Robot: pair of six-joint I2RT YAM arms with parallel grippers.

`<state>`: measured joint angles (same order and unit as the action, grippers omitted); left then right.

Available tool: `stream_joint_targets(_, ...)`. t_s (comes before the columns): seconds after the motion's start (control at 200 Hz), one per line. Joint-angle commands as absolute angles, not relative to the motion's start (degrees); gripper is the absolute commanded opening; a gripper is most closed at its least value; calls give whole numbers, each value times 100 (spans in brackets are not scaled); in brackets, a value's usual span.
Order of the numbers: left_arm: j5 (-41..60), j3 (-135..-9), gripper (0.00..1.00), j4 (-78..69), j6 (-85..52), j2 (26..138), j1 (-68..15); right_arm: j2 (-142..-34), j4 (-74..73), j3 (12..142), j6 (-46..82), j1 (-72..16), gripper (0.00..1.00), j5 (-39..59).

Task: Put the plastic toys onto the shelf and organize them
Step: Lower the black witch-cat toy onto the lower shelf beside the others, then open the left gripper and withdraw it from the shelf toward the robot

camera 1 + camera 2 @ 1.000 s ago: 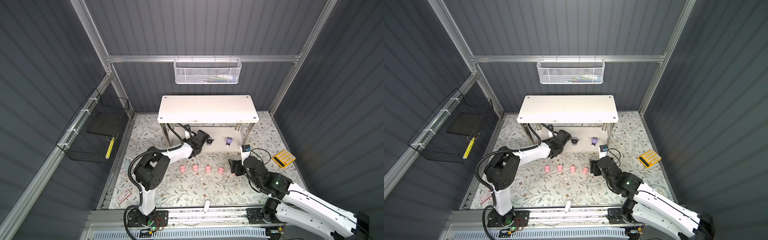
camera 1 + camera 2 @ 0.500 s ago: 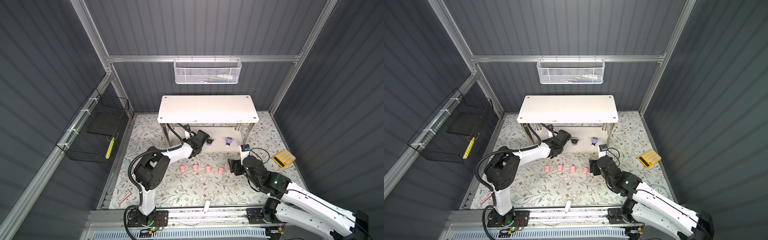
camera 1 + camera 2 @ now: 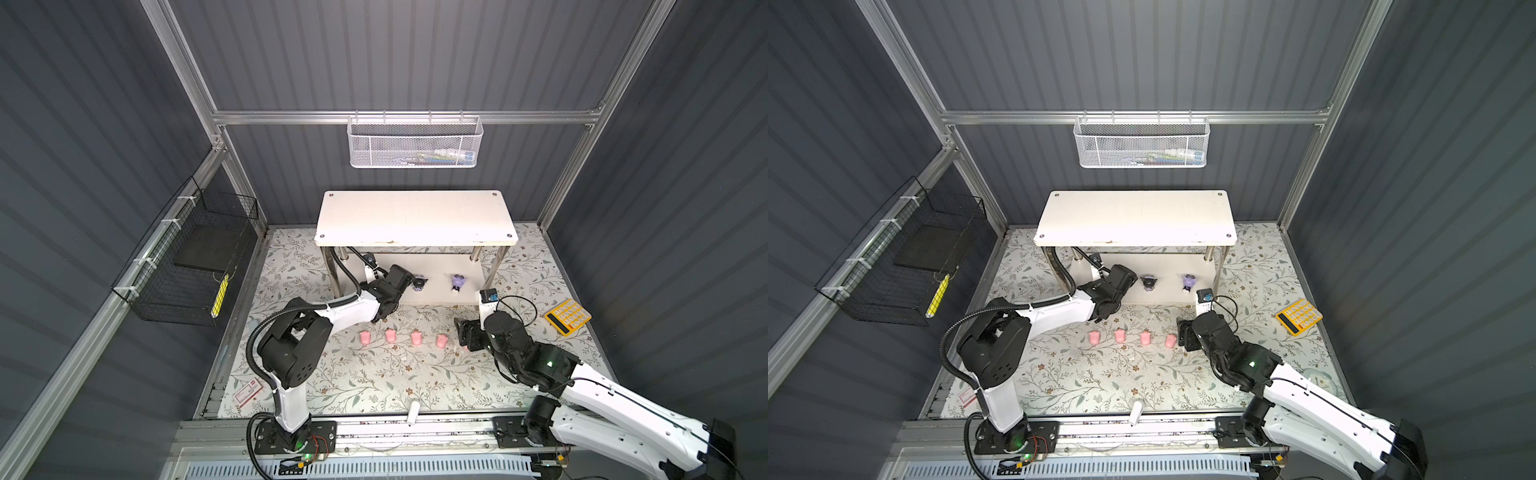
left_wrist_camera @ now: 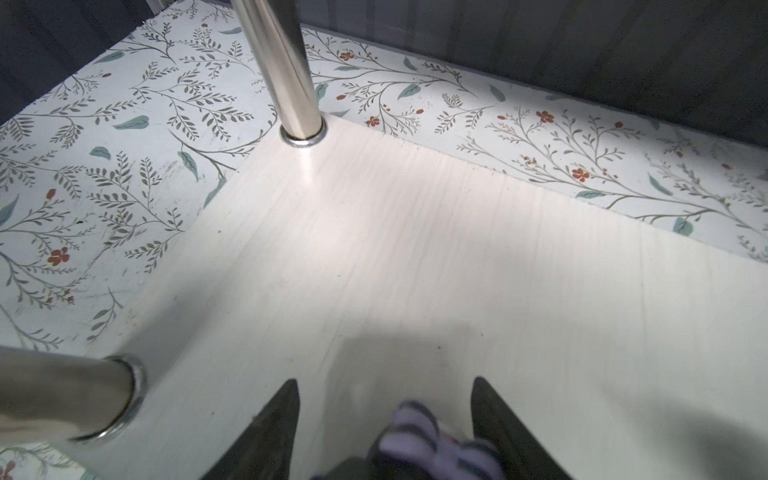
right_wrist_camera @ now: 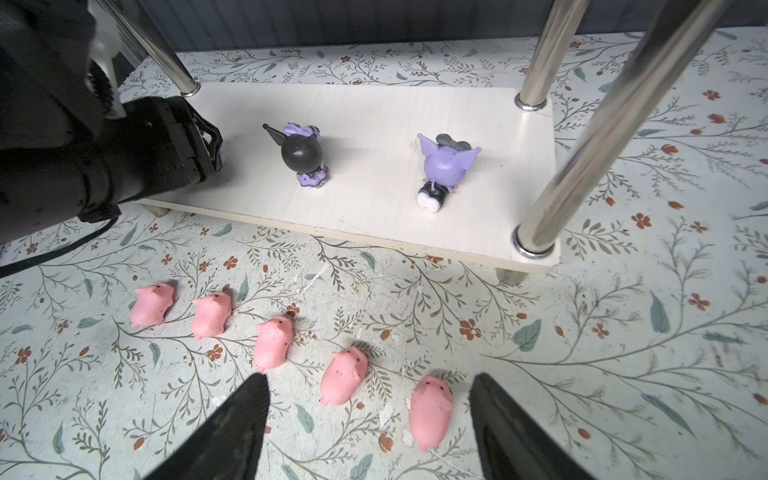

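In a top view the left hand (image 3: 400,277) is held at the left end of the shelf's (image 3: 415,220) lower board. In the left wrist view it is parted around a lilac toy (image 4: 415,436). In the right wrist view the right hand (image 5: 368,376) is spread over the end pig (image 5: 430,411) of five on the tabletop (image 5: 623,332). A black-headed toy (image 5: 305,153) and a purple-headed toy (image 5: 446,166) are shelved.

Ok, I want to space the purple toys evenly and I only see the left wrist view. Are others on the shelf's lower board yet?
Observer: Yes, two: a black-headed toy and a purple-headed toy, set apart from each other.
Operator: And is the right arm close to them?
Observer: No. The right gripper hovers open over a pink pig on the floral mat, in front of the shelf.
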<state>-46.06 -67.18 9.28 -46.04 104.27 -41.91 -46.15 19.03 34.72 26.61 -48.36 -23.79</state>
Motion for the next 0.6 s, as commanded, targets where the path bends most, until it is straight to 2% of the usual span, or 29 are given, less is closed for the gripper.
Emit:
stream_joint_targets(0.0,-4511,-6547,67,789,-4547,10060,-4150,-4623,1786,3408,2709,-4803,78,-2353)
stream_joint_targets(0.595,-3529,-5794,74,143,-4117,9060,-4166,-4635,1719,3314,2773,-4808,78,-2320)
